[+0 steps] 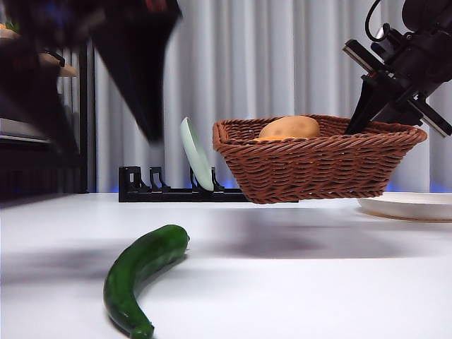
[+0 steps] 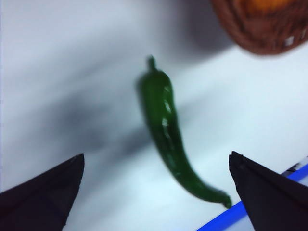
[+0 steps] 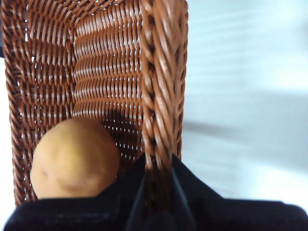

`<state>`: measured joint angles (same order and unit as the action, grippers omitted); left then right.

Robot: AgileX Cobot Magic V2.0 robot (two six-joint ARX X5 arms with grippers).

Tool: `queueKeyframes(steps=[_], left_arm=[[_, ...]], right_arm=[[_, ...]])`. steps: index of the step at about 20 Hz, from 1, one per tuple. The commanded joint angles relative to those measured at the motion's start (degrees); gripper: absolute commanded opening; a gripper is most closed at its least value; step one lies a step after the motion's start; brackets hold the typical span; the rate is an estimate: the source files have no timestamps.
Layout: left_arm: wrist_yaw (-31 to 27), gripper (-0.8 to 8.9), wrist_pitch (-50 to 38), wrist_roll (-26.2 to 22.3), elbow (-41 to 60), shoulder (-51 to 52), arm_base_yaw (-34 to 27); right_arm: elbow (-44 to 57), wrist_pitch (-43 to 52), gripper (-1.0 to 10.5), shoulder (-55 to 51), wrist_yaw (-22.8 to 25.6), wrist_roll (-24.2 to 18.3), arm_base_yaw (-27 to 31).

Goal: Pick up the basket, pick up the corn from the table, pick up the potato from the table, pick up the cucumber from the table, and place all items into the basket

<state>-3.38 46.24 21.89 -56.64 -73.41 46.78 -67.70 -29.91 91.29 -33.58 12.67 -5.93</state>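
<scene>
The right pincer is clamped on the braided rim of the basket, holding it lifted clear of the tabletop, near the far right corner. The potato already lies inside. An orange patch inside the basket in the left wrist view may be the corn, though it is too blurred to be sure. The cucumber is the one item left, lying on the tabletop near its front edge. The left pincer hangs above it, jaws spread wide and empty, so that pick-up looks about to begin.
</scene>
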Motion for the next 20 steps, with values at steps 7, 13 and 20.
queueKeyframes(steps=[7,13,20], left_arm=[[3.6,5.02,-8.8,2.0,3.2,-14.6,0.2],[3.4,-0.22,-12.7,-0.3,3.2,-15.8,0.1],[3.1,-0.08,-12.1,-2.6,3.2,-16.9,0.0]], right_arm=[[-0.3,1.6,-0.1,0.0,-1.0,0.4,0.0],[-0.3,1.6,-0.1,0.0,-1.0,0.4,0.3],[-0.3,1.6,-0.1,0.0,-1.0,0.3,0.3]])
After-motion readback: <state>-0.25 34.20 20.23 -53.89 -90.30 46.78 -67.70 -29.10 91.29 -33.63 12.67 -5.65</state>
